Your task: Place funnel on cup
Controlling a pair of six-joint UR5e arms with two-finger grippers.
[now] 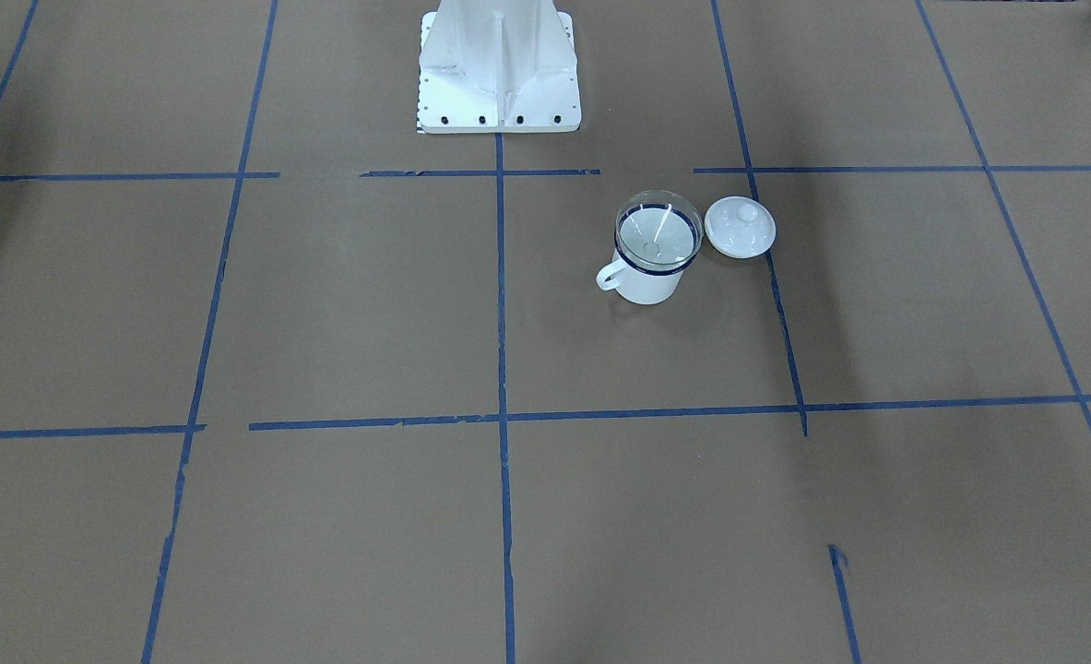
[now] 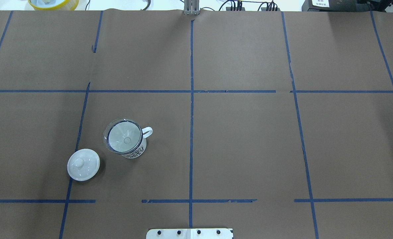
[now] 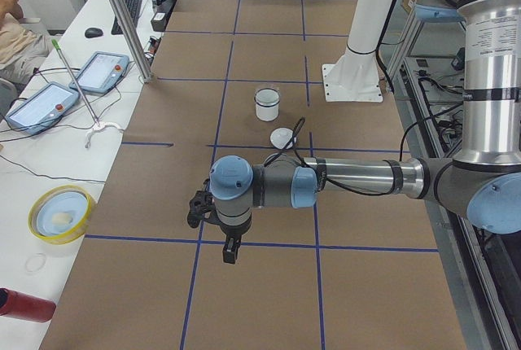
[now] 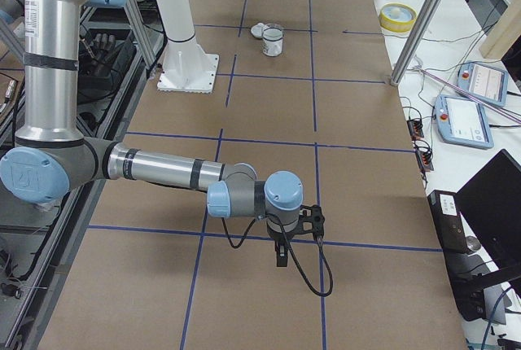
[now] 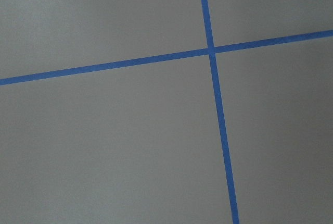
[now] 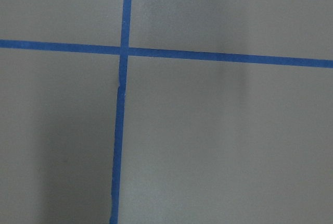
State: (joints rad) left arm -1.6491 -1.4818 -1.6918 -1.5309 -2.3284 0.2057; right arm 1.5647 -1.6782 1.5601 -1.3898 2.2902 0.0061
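Note:
The clear funnel [image 1: 658,231] sits upright in the mouth of the white cup [image 1: 646,284], its bowl resting on the dark blue rim. In the overhead view the funnel [image 2: 125,136] covers the cup [image 2: 136,152], whose handle points right. Both stand small and far off in the left side view [image 3: 267,104] and the right side view [image 4: 272,41]. My left gripper [image 3: 230,249] hangs over the table far from the cup, and I cannot tell if it is open. My right gripper [image 4: 281,255] hangs at the other end, and I cannot tell its state either. The wrist views show only paper and tape.
A round white knobbed lid [image 1: 740,227] lies on the paper beside the cup, and also shows in the overhead view [image 2: 83,164]. The robot base [image 1: 499,74] stands at the table's robot side. A yellow bowl [image 3: 61,213] and control tablets [image 3: 41,104] lie on the side bench.

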